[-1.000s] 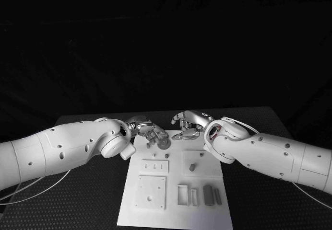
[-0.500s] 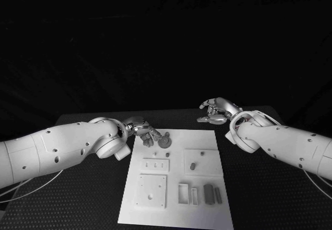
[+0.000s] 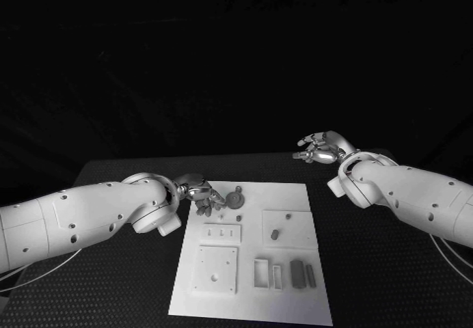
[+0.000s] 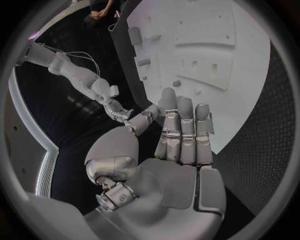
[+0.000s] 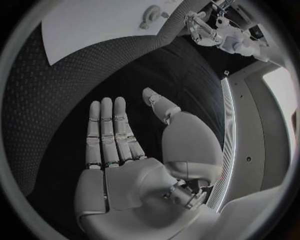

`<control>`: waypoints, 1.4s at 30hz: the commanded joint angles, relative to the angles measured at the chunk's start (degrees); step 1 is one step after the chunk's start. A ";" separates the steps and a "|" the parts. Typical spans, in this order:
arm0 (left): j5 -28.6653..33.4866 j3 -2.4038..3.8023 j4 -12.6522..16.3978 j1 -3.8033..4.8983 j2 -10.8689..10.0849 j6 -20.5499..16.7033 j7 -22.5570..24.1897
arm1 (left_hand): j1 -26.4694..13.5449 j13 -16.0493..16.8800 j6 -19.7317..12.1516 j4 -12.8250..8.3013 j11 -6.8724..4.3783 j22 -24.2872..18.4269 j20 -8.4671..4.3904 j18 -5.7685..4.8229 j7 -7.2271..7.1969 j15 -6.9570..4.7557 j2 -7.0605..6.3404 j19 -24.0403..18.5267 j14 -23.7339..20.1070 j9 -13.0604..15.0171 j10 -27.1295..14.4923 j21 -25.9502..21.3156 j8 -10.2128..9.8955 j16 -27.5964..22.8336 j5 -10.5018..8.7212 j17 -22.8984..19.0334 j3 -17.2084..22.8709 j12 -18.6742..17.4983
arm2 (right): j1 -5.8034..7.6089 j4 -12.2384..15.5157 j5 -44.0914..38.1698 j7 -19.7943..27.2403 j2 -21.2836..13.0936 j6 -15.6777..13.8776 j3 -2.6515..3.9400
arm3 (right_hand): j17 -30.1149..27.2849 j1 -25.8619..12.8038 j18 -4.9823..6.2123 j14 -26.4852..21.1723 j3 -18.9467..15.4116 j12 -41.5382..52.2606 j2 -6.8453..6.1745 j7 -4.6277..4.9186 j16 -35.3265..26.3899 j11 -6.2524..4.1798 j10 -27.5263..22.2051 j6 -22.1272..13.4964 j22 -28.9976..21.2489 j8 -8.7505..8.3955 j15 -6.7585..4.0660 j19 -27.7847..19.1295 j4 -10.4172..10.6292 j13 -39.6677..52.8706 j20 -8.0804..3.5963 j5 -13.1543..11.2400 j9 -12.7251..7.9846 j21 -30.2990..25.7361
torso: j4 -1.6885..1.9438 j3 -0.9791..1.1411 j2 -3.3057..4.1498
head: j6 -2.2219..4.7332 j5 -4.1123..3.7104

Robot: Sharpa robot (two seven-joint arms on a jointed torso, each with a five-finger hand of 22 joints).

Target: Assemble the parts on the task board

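Observation:
The white task board (image 3: 251,304) lies in the middle of the black table. A round grey part (image 3: 234,199) lies near its far edge. My left hand (image 3: 202,195) hovers at the board's far left edge, just beside that part, fingers curled and palm empty (image 4: 178,150). My right hand (image 3: 320,149) is raised beyond the board's far right corner, flat and empty (image 5: 115,150). A small peg (image 3: 275,234) stands in a raised plate mid-board. The right wrist view shows the board (image 5: 94,25), the round part (image 5: 152,13) and my left hand (image 5: 203,27).
Nearer on the board are a slotted plate (image 3: 222,234), a square plate (image 3: 215,271), an open frame (image 3: 261,275) and two grey bars (image 3: 296,273). Black table surface lies on both sides of the board.
My right hand has left the board's far edge and moved away to the right. My left hand has drawn back slightly to the left, and the round part now lies free on the board.

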 commanded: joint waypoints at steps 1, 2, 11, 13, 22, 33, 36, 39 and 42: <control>-3.01 -0.23 0.84 -0.15 -0.35 -0.92 -1.65 | -0.29 1.79 2.95 -0.08 -0.40 0.63 -4.32 -0.13 -2.60 -0.78 0.01 0.69 0.25 0.29 -0.23 1.16 -0.36 1.74 0.30 0.33 0.45 3.06 | 0.02 -0.82 5.93 3.26 0.14 2.85 0.06 | -3.71 -0.46 -0.57 1.68 -0.48 -4.03 1.17 1.06 -6.01 4.44 -9.24 0.57 -1.92 0.77 0.82 -0.19 -0.67 -5.81 0.89 0.40 -0.34 -3.70 | 0.02 -0.03 0.02 | -0.11 0.04; -3.59 -0.23 1.14 -0.27 -0.49 -1.13 -1.81 | -0.28 2.46 2.99 -0.05 -0.46 0.70 -4.55 -0.11 -2.66 -1.03 -0.04 0.93 0.45 0.39 -0.20 1.64 -0.44 2.44 0.28 0.46 0.49 4.24 | 0.02 -1.01 6.32 3.31 0.19 2.90 0.07 | -4.32 -0.34 -0.47 2.03 -0.63 -4.82 1.33 1.02 -7.33 4.50 -8.90 0.50 -2.32 0.87 0.89 -0.25 -0.90 -7.13 0.98 0.58 -0.48 -4.61 | 0.06 -0.05 0.03 | -0.21 -0.01; -8.08 -0.23 3.09 -1.10 -1.28 -2.89 -3.94 | -0.51 6.67 3.91 -0.04 -1.34 0.70 -6.33 0.05 -3.40 -3.14 -0.44 2.72 1.84 1.17 -0.81 5.28 -0.89 7.30 0.94 0.72 0.85 12.54 | 0.03 -1.53 6.78 3.50 0.21 3.07 0.09 | -5.10 -0.25 -0.02 3.41 -1.51 -6.39 1.87 1.00 -10.13 4.60 -7.58 0.54 -3.47 1.28 0.92 0.87 -1.34 -10.93 1.42 0.99 -1.07 -7.16 | 0.09 -0.03 0.17 | -0.57 0.07; -9.34 -0.23 3.41 -1.16 -1.22 -3.53 -4.73 | -0.70 7.28 4.29 0.00 -1.49 0.50 -6.40 -0.07 -3.55 -3.42 -0.67 2.95 2.02 1.30 -0.98 5.13 -0.89 7.85 1.07 0.54 1.23 13.73 | 0.03 -1.49 6.78 3.47 0.22 3.16 0.09 | -5.11 -0.24 -0.02 3.43 -1.57 -6.43 1.84 1.01 -10.26 4.62 -7.53 0.53 -3.48 1.30 0.95 0.88 -1.36 -11.11 1.44 1.03 -1.12 -7.28 | 0.07 -0.03 0.21 | -0.65 0.13; -16.34 -0.25 4.31 -1.66 -0.69 -5.86 -8.78 | -1.47 8.08 5.48 0.00 -1.97 0.49 -6.92 -0.12 -4.02 -4.03 -1.52 4.28 2.71 1.69 -1.13 5.14 -0.91 9.22 2.73 -0.22 2.98 16.14 | 0.03 -1.42 6.76 3.17 0.40 3.15 0.10 | -5.15 -0.14 -0.07 3.31 -1.81 -6.63 1.81 1.04 -10.88 4.68 -7.38 0.52 -3.49 1.36 1.11 0.73 -1.42 -11.88 1.53 1.13 -1.30 -7.80 | 0.00 0.06 0.19 | -1.81 0.12; -21.65 -0.26 4.79 -2.83 0.28 -5.36 -10.95 | -2.38 8.13 6.39 0.02 -2.30 0.70 -7.21 -0.17 -4.34 -4.17 -1.62 5.01 3.34 1.92 -0.75 5.41 -0.88 10.11 2.72 -0.71 4.18 17.28 | 0.11 -0.91 6.33 2.75 0.88 3.59 0.10 | -5.13 -0.02 -0.20 3.05 -2.07 -6.76 1.73 1.07 -11.63 4.74 -7.20 0.51 -3.41 1.44 1.33 0.34 -1.40 -12.79 1.65 1.67 -1.55 -8.49 | -0.09 0.09 0.20 | -2.85 0.20; -21.78 -0.26 4.56 -3.28 0.43 -5.70 -11.19 | -2.89 8.13 6.65 0.03 -2.38 0.77 -7.28 -0.21 -4.43 -4.19 -1.50 5.16 3.48 1.99 -0.71 5.49 -0.88 10.43 3.06 -0.86 4.62 17.64 | 0.13 -0.82 6.27 2.65 0.93 3.65 0.10 | -5.13 0.05 -0.26 2.92 -2.13 -6.79 1.75 1.05 -11.88 4.73 -7.17 0.51 -3.38 1.47 1.41 0.16 -1.41 -13.07 1.68 1.81 -1.63 -8.74 | -0.03 0.05 0.18 | -3.07 0.09; -21.78 -0.26 4.42 -3.59 0.50 -5.73 -11.29 | -3.06 8.11 6.71 0.03 -2.40 0.80 -7.32 -0.21 -4.45 -4.21 -1.48 5.21 3.49 2.01 -0.73 5.52 -0.91 10.53 3.17 -0.93 4.82 17.76 | 0.14 -0.75 6.21 2.55 1.00 3.69 0.10 | -5.12 0.08 -0.33 2.82 -2.20 -6.82 1.76 1.06 -12.09 4.73 -7.16 0.49 -3.34 1.48 1.48 -0.04 -1.39 -13.34 1.72 1.96 -1.71 -8.98 | -0.05 0.01 0.20 | -3.33 0.05; -21.76 -0.25 4.28 -3.91 0.72 -5.48 -11.43 | -3.26 8.06 6.86 0.02 -2.43 0.83 -7.35 -0.22 -4.48 -4.21 -1.50 5.24 3.48 2.07 -0.78 5.54 -0.89 10.64 3.32 -1.02 5.07 17.88 | 0.15 -0.74 6.08 2.49 1.04 3.68 0.10 | -5.11 0.11 -0.39 2.68 -2.27 -6.84 1.75 1.06 -12.32 4.75 -7.14 0.50 -3.29 1.51 1.57 -0.20 -1.37 -13.59 1.75 2.09 -1.78 -9.19 | -0.07 0.05 0.22 | -3.42 0.04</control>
